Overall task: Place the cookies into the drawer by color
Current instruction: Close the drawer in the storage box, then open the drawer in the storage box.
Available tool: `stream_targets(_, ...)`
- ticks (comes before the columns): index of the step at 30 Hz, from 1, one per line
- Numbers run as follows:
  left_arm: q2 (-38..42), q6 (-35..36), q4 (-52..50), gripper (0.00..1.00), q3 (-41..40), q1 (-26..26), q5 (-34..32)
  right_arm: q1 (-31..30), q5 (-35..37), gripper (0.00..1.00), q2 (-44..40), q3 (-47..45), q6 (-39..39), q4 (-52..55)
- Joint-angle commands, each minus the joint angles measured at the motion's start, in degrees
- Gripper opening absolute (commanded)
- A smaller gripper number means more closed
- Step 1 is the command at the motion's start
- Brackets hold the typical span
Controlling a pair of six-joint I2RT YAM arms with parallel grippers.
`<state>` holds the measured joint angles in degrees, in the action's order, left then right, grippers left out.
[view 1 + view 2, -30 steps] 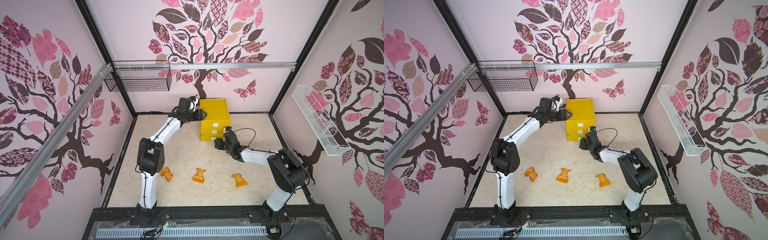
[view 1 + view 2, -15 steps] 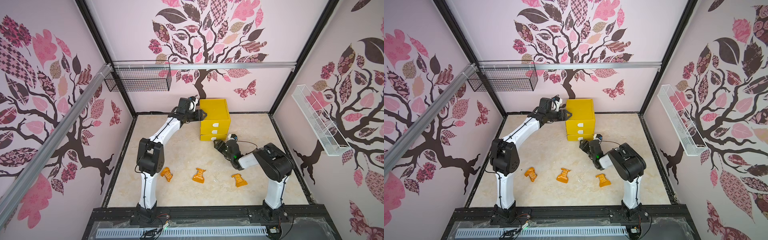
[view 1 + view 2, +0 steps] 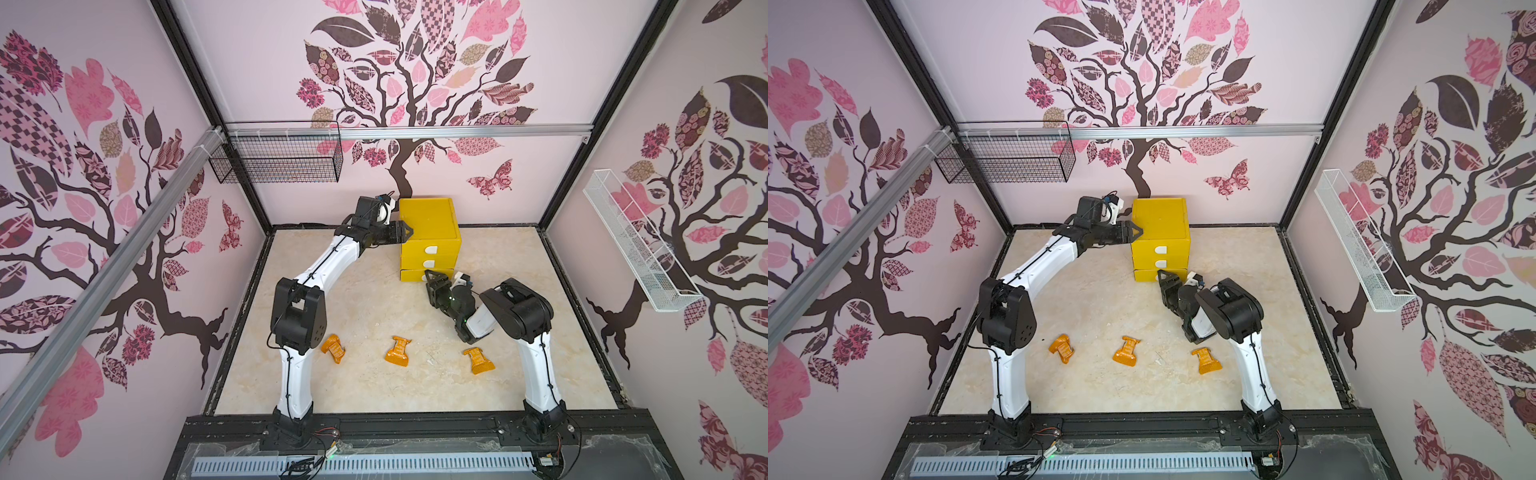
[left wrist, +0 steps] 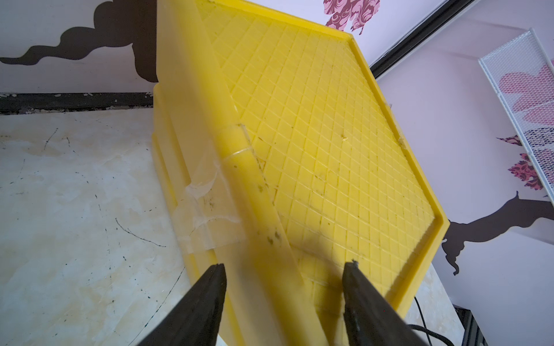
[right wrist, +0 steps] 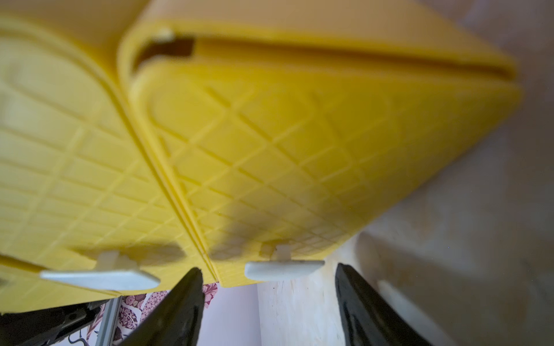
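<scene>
- Yellow drawers (image 3: 428, 220) at twelve o'clock: what's inside?
- Hidden, and the right wrist view is blurred. Three orange packets (image 3: 333, 348) (image 3: 397, 351) (image 3: 478, 360) lie apart at six o'clock.
- Grippers?
- Left gripper (image 4: 284, 266) is parted astride the drawers' top edge. Right gripper (image 5: 267, 268) is wide around the bottom pull tab (image 5: 284, 269), not pinching.

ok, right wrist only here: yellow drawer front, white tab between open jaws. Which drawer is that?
Observer: The bottom one of three. The right gripper sits low at the front of the drawer cabinet.
Operator: Left arm?
Observer: The left gripper is open astride the cabinet's top side edge, one finger over the top, one beside the wall.
Operator: Cookies?
Observer: Three orange cookies lie in a row on the table near the arm bases. No black or green ones show.
</scene>
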<state>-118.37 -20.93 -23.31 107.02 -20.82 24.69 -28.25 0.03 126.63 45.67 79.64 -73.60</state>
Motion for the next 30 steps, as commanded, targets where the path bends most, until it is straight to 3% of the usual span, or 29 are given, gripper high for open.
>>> stream_targets(1,-0.88,1.44,-5.87,0.66,-1.44,-0.19,-1.40,-0.15,1.33,0.73,1.92,-0.58,2.34,8.29)
stream_targets(7,-1.47,1.02,-6.00,0.66,-0.86,-0.19,-1.05,-0.16,4.25,0.72,0.52,-0.94,2.72,11.29)
stream_targets(30,-1.46,0.87,-6.01,0.66,-1.24,-0.19,-1.46,-0.18,6.53,0.51,2.86,2.14,1.94,10.51)
